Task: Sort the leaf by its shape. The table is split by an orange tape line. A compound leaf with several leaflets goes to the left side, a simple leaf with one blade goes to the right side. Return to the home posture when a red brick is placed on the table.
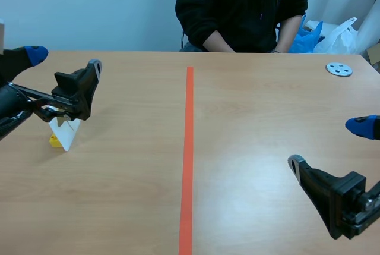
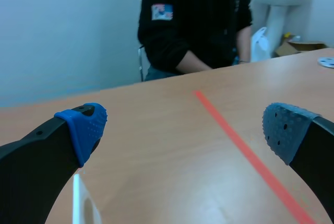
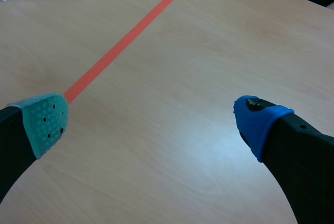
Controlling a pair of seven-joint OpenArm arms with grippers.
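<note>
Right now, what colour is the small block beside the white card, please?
Yellow block, clearest in scene view.

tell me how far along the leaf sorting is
Done: nothing visible; no leaf lies on either side of the orange tape line. In hand: nothing; the left end effector and right end effector are both open and empty. Left: the whole sort, once a leaf appears. No red brick is in view; a white card and a grey disc sit on the table.
</note>
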